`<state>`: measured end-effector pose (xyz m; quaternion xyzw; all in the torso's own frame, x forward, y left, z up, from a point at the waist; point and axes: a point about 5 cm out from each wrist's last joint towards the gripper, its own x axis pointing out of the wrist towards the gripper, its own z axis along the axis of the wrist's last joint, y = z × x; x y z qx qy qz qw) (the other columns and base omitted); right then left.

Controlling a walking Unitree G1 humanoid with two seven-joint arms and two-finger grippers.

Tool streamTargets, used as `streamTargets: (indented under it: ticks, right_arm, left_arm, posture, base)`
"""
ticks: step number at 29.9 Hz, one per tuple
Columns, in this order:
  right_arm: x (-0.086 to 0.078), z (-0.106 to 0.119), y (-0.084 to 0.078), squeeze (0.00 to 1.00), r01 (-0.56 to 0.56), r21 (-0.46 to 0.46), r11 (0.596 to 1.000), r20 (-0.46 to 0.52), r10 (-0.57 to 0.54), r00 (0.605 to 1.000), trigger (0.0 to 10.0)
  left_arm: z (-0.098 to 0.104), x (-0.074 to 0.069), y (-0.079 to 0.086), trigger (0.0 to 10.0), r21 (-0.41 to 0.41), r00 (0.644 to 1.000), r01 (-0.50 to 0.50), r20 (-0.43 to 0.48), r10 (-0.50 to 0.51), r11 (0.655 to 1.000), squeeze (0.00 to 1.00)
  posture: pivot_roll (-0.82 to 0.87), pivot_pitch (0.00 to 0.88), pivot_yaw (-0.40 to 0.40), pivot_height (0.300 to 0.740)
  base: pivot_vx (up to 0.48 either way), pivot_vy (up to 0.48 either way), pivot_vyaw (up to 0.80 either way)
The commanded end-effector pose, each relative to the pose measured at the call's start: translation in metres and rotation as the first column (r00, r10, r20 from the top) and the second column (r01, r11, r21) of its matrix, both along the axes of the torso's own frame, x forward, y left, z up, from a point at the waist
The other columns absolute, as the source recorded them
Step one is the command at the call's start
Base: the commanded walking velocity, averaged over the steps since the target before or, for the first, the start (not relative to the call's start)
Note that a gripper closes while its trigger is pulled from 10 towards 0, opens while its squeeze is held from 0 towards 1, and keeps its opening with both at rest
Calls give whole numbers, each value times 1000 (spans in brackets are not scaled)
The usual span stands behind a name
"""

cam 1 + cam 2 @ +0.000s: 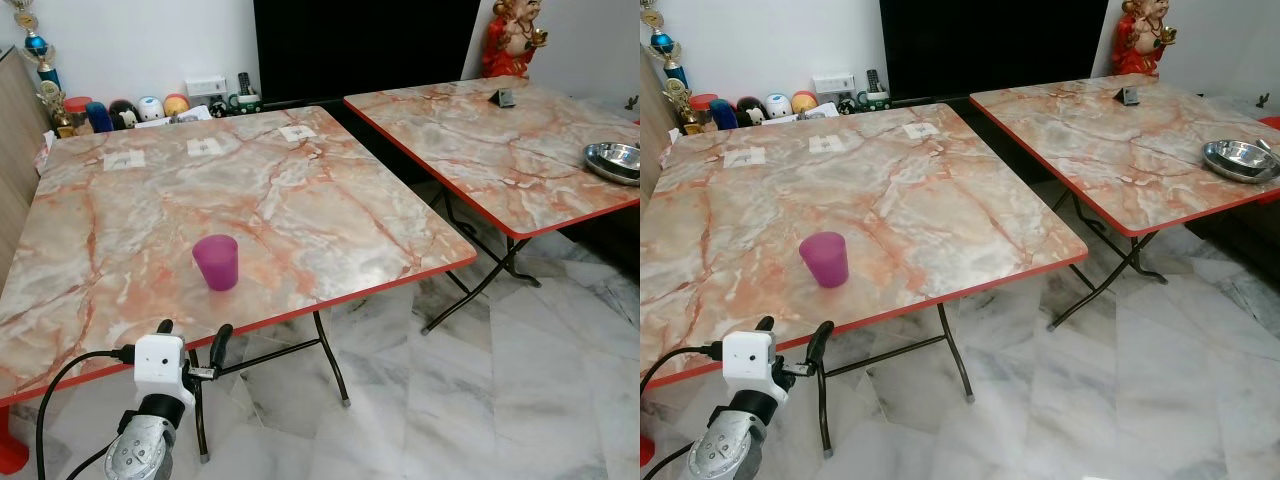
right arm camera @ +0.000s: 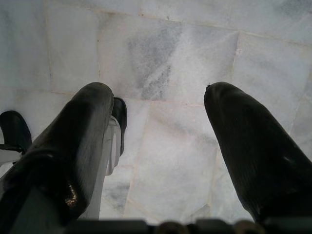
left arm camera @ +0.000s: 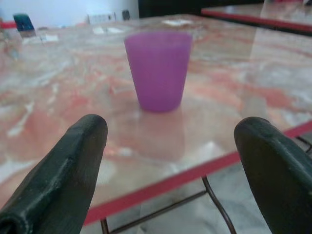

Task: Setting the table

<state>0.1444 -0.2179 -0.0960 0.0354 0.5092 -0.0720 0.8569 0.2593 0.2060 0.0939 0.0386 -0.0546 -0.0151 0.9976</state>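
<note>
Purple translucent plastic cup (image 1: 216,262), standing upright near the front edge of the near square folding table (image 1: 330,215), whose top is marbled pink and grey with a red rim. The left gripper (image 1: 191,340) is held just off that front edge, a little above the rim and directly before the cup, its two black fingers (image 3: 63,170) spread wide and holding nothing; the cup is apart from both of them, framed in the gap in the left wrist view. A black cable runs to the white camera housing (image 1: 160,368) on the silver left arm.

The right gripper (image 2: 161,146) points down at the white and grey marble floor tiles (image 2: 165,58), its fingers likewise parted and empty.

A second table (image 1: 500,150) of the same pattern stands to the right, separated by a gap, and carries a shallow steel bowl (image 1: 613,160) near its right edge. Three paper labels (image 1: 205,146) lie along the far side of the near table. Small ornaments and trophies (image 1: 40,60) line the wall behind.
</note>
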Motion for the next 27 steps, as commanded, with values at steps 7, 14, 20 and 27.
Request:
streamTargets:
  ticks: [7, 14, 20, 27]
  right_arm:
    - [1, 1, -1, 0, 4, -2, 1000, 9, -4, 1000, 10000]
    - [1, 1, -2, 0, -3, -3, 1000, 10, 3, 1000, 10000]
    - [2, 1, -1, 0, -3, -2, 1000, 11, 3, 1000, 10000]
    - [2, 1, -1, 0, -3, -2, 1000, 10, 3, 1000, 10000]
  left_arm:
    - [31, 6, -1, 10000, -66, 990, -15, 138, 24, 998, 0]
    - [64, 13, -2, 10000, -121, 968, -5, 248, 35, 993, 0]
    - [63, 13, -5, 10000, -120, 970, 7, 243, 22, 993, 0]
    - [67, 14, -4, 10000, -123, 969, 9, 245, 21, 992, 0]
  posture:
    - [58, 0, -42, 740]
    - [68, 0, -54, 740]
    - [63, 0, -52, 740]
    - [68, 0, -52, 740]
  base:
    - [34, 0, 0]
    - [272, 0, 0]
    - [328, 0, 0]
    - [354, 0, 0]
